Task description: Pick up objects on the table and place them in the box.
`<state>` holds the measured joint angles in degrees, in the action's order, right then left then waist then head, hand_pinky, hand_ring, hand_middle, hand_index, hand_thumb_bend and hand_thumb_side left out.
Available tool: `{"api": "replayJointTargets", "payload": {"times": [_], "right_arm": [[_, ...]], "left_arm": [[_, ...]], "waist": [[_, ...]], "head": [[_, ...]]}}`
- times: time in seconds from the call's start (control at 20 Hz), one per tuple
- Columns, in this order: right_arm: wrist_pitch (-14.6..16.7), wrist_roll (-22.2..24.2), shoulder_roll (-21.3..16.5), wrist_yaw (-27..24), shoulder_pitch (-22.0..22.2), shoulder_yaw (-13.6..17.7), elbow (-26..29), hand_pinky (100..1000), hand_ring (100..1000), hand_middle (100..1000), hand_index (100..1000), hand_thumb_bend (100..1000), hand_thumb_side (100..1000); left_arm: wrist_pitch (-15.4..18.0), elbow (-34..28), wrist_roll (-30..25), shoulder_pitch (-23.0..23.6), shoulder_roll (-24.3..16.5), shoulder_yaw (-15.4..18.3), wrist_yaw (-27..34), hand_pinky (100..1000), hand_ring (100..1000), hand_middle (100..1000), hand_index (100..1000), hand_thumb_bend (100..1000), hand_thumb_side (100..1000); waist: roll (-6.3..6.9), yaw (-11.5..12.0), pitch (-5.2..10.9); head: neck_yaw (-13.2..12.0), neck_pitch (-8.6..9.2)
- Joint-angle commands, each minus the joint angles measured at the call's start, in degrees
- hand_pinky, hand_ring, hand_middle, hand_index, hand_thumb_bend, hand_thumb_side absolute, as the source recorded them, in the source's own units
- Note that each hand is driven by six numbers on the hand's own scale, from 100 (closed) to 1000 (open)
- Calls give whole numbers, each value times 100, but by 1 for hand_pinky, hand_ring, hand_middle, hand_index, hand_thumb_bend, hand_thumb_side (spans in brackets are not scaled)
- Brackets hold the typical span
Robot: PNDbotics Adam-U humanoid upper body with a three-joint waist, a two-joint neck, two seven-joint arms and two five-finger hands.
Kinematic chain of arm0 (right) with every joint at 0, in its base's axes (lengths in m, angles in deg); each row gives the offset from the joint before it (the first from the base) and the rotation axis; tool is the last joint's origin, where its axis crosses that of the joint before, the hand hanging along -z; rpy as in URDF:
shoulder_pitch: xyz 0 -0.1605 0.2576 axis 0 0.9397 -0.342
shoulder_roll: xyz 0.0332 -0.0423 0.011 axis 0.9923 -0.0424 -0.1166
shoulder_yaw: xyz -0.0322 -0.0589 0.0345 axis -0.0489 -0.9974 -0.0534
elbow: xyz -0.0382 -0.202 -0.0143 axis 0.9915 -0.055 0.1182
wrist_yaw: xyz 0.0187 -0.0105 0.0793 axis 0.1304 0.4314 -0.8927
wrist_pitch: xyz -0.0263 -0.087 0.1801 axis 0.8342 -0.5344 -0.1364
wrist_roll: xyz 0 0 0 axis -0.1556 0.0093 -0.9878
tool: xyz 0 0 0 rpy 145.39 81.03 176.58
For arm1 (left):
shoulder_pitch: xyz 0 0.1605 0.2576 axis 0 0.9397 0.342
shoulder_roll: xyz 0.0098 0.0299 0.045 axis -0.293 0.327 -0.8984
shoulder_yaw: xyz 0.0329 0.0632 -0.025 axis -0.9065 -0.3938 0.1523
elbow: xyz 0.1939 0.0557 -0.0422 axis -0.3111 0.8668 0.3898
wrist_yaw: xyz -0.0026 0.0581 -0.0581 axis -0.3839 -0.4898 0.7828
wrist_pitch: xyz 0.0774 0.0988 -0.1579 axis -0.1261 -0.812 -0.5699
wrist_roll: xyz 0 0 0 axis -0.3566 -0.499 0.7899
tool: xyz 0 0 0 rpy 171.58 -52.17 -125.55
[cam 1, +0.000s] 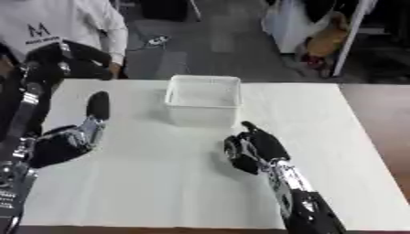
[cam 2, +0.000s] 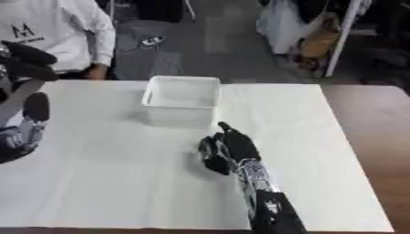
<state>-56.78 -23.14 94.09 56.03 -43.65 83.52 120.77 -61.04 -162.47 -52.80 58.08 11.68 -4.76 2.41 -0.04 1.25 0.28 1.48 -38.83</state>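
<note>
A translucent white box (cam 1: 203, 98) stands at the back middle of the white table (cam 1: 160, 183), and I see nothing inside it. My right hand (cam 1: 255, 147) rests on the table just in front of the box, slightly to its right. Its fingers curl down toward the cloth, and no object shows in them. My left hand (cam 1: 70, 140) hovers at the table's left side, fingers relaxed and one pointing up, holding nothing. No loose object shows on the table; anything under the right hand is hidden.
The cloth's right edge meets a brown tabletop strip (cam 1: 384, 119). Beyond the far edge lie grey floor and clutter (cam 1: 324, 43). My left arm (cam 1: 28, 91) rises along the left border.
</note>
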Motion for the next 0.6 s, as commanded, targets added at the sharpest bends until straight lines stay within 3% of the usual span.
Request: {"api": "replayJointTargets", "payload": {"times": [0.05, 0.35, 0.6], "right_arm": [[-4, -49, -72, 32, -161, 9, 31, 702, 884, 996, 755, 197, 863], [45, -65, -99, 64, -183, -1, -22, 698, 881, 984, 743, 192, 775], [154, -269, -98, 51, -177, -11, -33, 653, 849, 928, 670, 167, 708]], "left_arm": [[4, -81, -5, -58, -159, 41, 9, 571, 496, 657, 668, 205, 567], [10, -81, -1, -64, -159, 42, 6, 571, 496, 657, 667, 205, 566], [14, -81, 2, -69, -163, 46, 2, 571, 496, 657, 668, 204, 567]], "waist": [[22, -7, 42], [33, -18, 35], [35, -16, 13]], "head": [[-32, 36], [-36, 52], [-43, 65]]}}
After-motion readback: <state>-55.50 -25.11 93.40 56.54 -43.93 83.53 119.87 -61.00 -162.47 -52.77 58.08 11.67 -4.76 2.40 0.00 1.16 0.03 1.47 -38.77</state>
